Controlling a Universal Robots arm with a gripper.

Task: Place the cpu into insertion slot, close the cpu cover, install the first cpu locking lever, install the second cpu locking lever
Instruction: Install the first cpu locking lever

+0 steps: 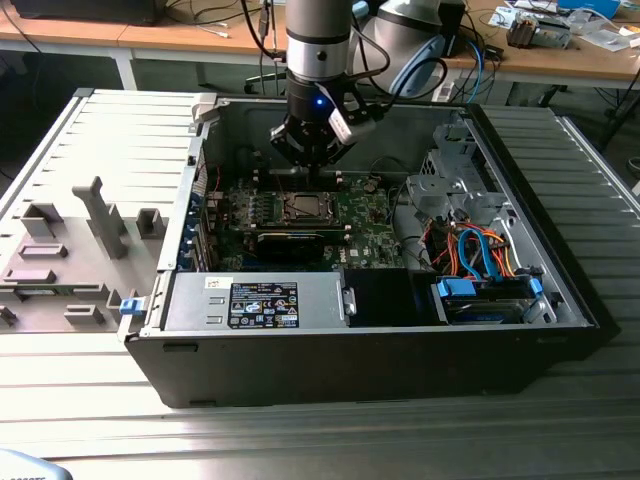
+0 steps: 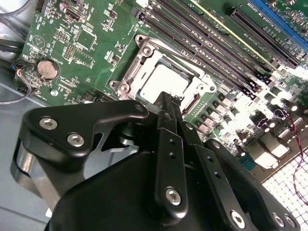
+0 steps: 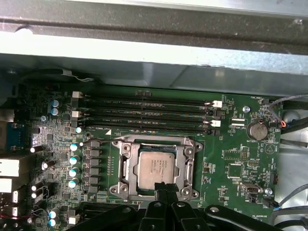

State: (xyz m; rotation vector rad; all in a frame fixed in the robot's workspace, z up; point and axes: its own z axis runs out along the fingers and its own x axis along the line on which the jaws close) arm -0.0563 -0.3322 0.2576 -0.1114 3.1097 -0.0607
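While the arm hangs over the open computer case (image 1: 560,290), its gripper (image 3: 165,187) sits low inside, right over the insertion slot (image 3: 126,166). In both wrist views the black fingers (image 2: 169,126) are pressed together into one narrow tip w/ nothing pinched between them — fully closed, empty. The tip lies over the socket, but whether it touches the metal I can't tell.

The cpu (image 3: 156,168) lies flat in the slot, pale grey face up, square to the frame. The cpu cover (image 3: 188,161) — thin silvery frame — lies down around it, chip showing through its window; in the second wrist view the same bright square (image 2: 163,84) is ringed by metal. Locking levers: too fine to make out.

Around the socket is the green motherboard (image 3: 231,163), w/ long black memory slots (image 3: 144,115) just beyond the socket, and a round coin battery (image 3: 256,130) off to one side. In the exterior view a grey tray w/ moulded blocks (image 1: 90,230) lies at the exterior view's left of the case, blue and orange cables (image 1: 480,255) toward the exterior view's right.
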